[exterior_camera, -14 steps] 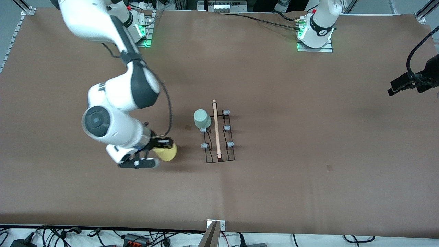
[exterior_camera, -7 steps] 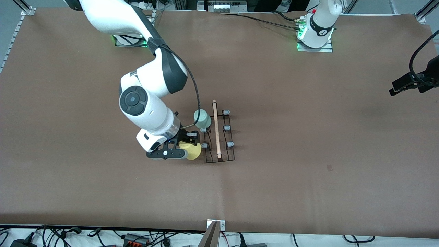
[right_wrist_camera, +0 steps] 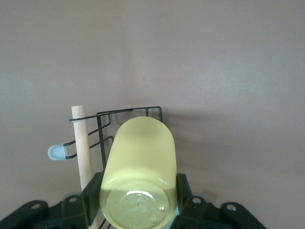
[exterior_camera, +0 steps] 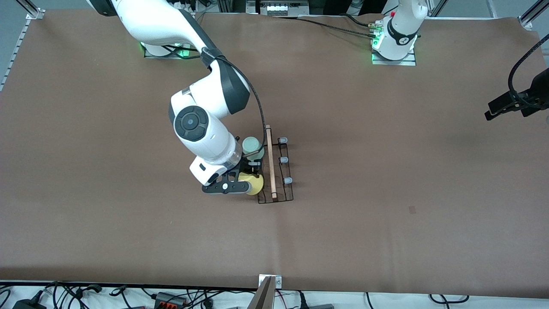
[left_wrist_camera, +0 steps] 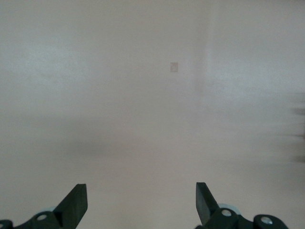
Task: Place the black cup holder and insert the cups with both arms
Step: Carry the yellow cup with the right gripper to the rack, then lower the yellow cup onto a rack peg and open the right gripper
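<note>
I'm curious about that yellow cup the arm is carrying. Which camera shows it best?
The right wrist view: the yellow cup fills it, clamped between the right gripper's fingers by the rack. The front view shows only a sliver of it past the gripper. The left wrist view shows none.

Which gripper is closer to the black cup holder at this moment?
Right. The right gripper, holding the yellow cup, is at the black cup holder. The left gripper waits off toward the left arm's end of the table.
</note>
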Tool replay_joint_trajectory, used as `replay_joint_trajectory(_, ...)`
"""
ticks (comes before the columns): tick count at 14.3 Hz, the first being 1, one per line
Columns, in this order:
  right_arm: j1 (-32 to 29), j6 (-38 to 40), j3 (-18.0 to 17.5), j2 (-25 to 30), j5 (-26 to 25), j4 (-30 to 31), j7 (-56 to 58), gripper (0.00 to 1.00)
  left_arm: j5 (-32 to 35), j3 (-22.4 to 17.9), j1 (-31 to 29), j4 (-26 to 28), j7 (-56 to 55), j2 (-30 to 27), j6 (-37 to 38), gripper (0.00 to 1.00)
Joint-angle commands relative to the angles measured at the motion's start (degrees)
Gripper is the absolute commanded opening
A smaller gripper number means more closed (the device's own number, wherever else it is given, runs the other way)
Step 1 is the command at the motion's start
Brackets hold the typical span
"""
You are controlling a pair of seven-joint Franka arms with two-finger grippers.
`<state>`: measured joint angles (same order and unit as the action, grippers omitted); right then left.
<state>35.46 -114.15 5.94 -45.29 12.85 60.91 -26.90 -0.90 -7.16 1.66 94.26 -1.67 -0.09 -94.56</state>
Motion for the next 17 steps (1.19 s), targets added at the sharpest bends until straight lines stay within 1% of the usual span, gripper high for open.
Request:
replay_joint_trajectory(1, 0.22, -1.42, 0.13, -0.58, -0.37, 0.00, -0.96, 0.25, -1.04, 0.66, -1.22, -1.71, 1.49, 0.79, 0.78, 1.00)
replay_joint_trajectory(5, 0.66, -4.50, 0.04, -2.42, -0.37, 0.00, -0.96, 0.27, -1.13, 0.75, -1.22, -1.71, 1.49, 0.79, 0.87, 1.00)
replay_joint_trajectory(8, 0.75, -5.38, -0.05, -3.04, -0.11, 0.00, -0.88, 0.29, -1.13, 0.75, -1.31, -1.63, 1.49, 0.71, 1.39, 1.00)
replay_joint_trajectory(9, 0.92, -5.30, 0.04, -3.13, -0.02, 0.00, -0.79, 0.45, -1.04, 0.75, -1.31, -1.63, 1.49, 0.71, 1.39, 1.00)
replay_joint_trajectory(10, 0.93, -5.21, 0.04, -3.13, -0.11, 0.00, -0.79, 0.99, -1.04, 0.83, -1.13, -1.71, 1.32, 0.62, 1.39, 1.00)
replay_joint_trajectory(12, 0.93, -4.07, 0.04, -2.70, -0.20, 0.00, -0.96, 1.00, -1.21, 0.83, -1.22, -1.28, 1.14, 0.44, 3.32, 1.00)
replay_joint_trajectory(15, 0.23, -0.30, 0.83, -1.03, -0.20, -0.26, -0.79, 1.00, -0.51, 0.83, -0.60, -1.80, 1.41, 1.06, 0.78, 1.00)
replay_joint_trajectory(17, -0.82, 2.25, 2.05, -0.06, -0.46, -0.26, -0.70, 1.00, -0.51, 1.09, -0.60, -1.54, 1.41, 0.97, 1.39, 1.00)
